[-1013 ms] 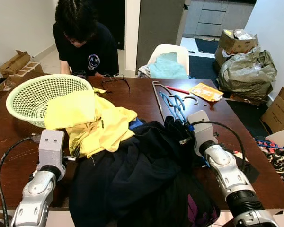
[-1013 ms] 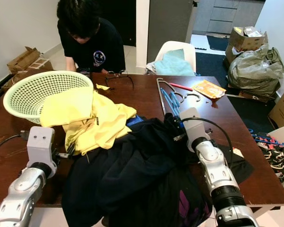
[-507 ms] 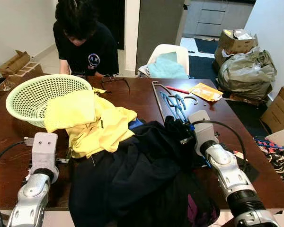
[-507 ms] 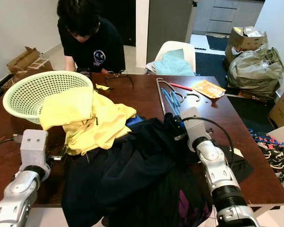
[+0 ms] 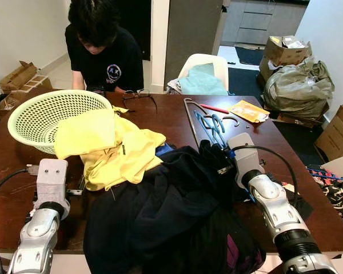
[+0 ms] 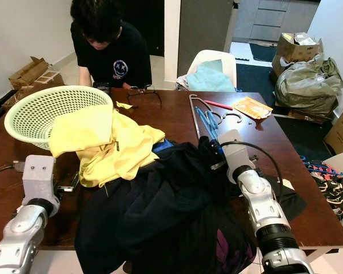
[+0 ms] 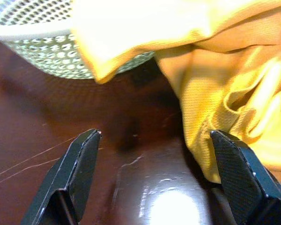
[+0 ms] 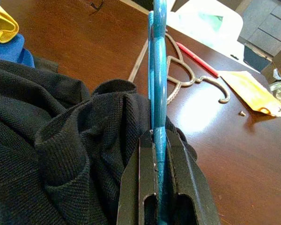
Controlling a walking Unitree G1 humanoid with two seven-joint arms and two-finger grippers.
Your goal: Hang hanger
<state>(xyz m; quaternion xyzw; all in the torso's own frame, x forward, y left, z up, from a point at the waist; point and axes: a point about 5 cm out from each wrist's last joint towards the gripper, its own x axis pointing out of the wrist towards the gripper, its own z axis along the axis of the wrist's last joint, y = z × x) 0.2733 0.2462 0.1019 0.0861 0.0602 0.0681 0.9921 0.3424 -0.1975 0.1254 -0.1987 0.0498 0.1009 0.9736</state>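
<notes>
Basket [image 5: 40, 117] left on table [image 5: 166, 120], hangers [image 5: 208, 123] right

A home dining room: wooden table [image 5: 171, 117], laundry basket [image 5: 43, 117], clothes [image 5: 117, 148], cardboard boxes [image 5: 286, 48].

A person in a black T-shirt [image 5: 106, 54] leans over the far edge of a dark wooden table [image 5: 160, 117], beside a pair of glasses [image 5: 138, 95]. A pale green mesh basket [image 5: 43, 117] stands upright, yellow clothing [image 5: 111, 145] spilling from it. An orange packet [image 5: 248, 110] and a red pen [image 5: 216, 108] lie farther along. Beyond stand a white chair [image 5: 203, 71], cardboard boxes [image 5: 286, 50] and a stuffed olive bag [image 5: 300, 85].
</notes>
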